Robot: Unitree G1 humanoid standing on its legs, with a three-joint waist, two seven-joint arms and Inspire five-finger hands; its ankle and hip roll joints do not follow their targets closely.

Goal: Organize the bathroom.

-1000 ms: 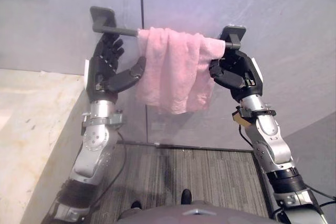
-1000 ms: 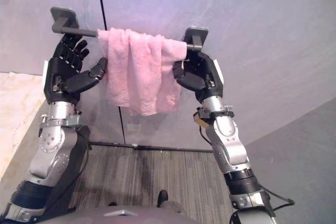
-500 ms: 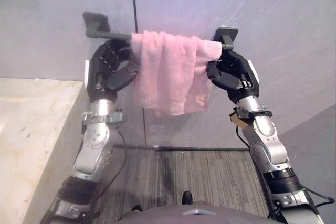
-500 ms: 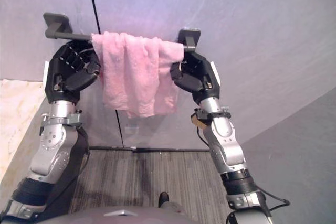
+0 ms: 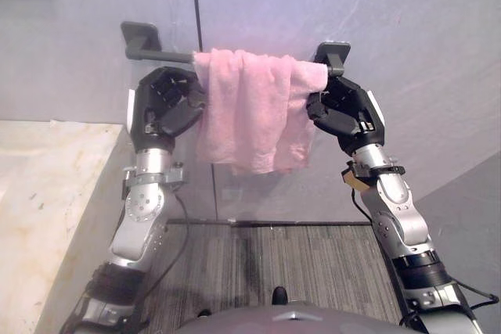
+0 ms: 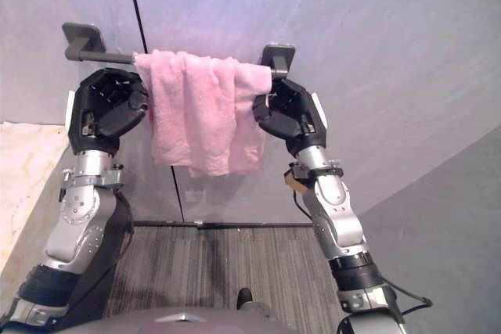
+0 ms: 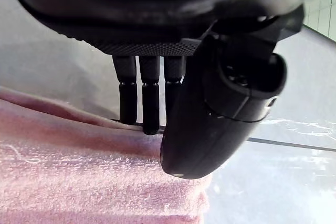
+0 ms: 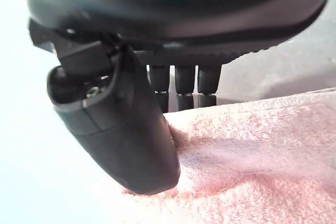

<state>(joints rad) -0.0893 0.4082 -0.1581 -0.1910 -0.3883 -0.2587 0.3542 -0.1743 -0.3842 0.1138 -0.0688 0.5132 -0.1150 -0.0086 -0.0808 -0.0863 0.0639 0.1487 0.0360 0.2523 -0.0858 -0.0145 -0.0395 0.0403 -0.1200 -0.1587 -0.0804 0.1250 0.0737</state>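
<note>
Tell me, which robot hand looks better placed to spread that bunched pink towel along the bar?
Probably the left robot hand. It pinches the pink towel at the edge beside the bare stretch of the bar. The right robot hand grips the other edge, right against the bar's end bracket.

From my station, the pink towel [image 5: 254, 115] covers most of the rail [image 5: 164, 55], so I can't see the bar beneath it. The left robot hand [image 5: 164, 103] has its fingertips tucked behind the towel's edge; the right robot hand [image 5: 344, 111] buries its fingertips in the cloth too. The pale table [image 5: 39, 193] is cut off at the picture's left edge.
</note>
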